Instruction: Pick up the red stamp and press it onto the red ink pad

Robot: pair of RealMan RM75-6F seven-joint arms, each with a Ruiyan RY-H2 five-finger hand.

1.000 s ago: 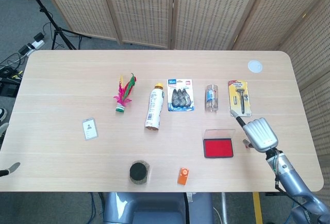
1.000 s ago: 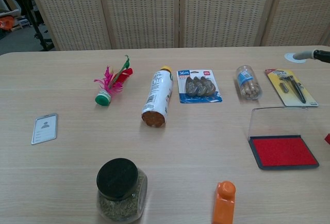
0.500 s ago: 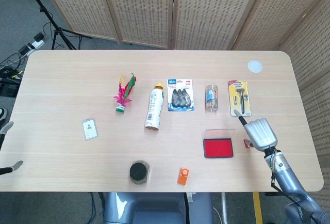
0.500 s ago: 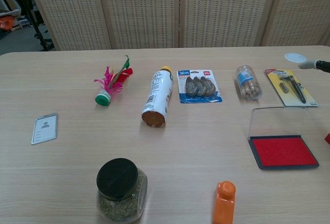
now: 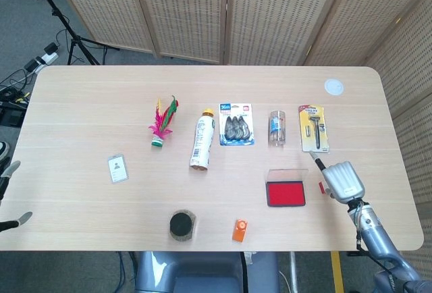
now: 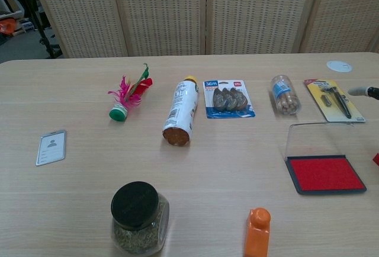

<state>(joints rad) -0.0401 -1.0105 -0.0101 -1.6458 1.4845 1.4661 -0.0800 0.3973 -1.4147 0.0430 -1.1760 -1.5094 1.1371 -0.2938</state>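
The red ink pad [image 5: 285, 194] lies open at the table's front right, its clear lid [image 5: 286, 173] standing up behind it; the chest view shows the ink pad [image 6: 324, 174] too. A small red stamp [image 5: 322, 187] sits on the table just right of the pad, partly hidden under my right hand [image 5: 344, 181]. The hand hovers palm-down over it, one finger stretched toward the razor pack. Only a sliver of the stamp [image 6: 376, 158] and one fingertip [image 6: 358, 92] show in the chest view. My left hand [image 5: 9, 195] shows only spread fingertips at the left edge.
Behind the pad lie a razor pack [image 5: 314, 127], a clear tube [image 5: 276, 127], a blister pack [image 5: 237, 125] and a lying bottle [image 5: 202, 140]. A feather shuttlecock [image 5: 162, 123], ID card [image 5: 117, 168], black-lidded jar [image 5: 181, 225], orange item [image 5: 239, 229] and white disc [image 5: 333, 86] are also there.
My right hand has drifted slightly toward the front edge, and its fingertip has dropped lower in the chest view. The stamp has stayed put. A second left fingertip came into view.
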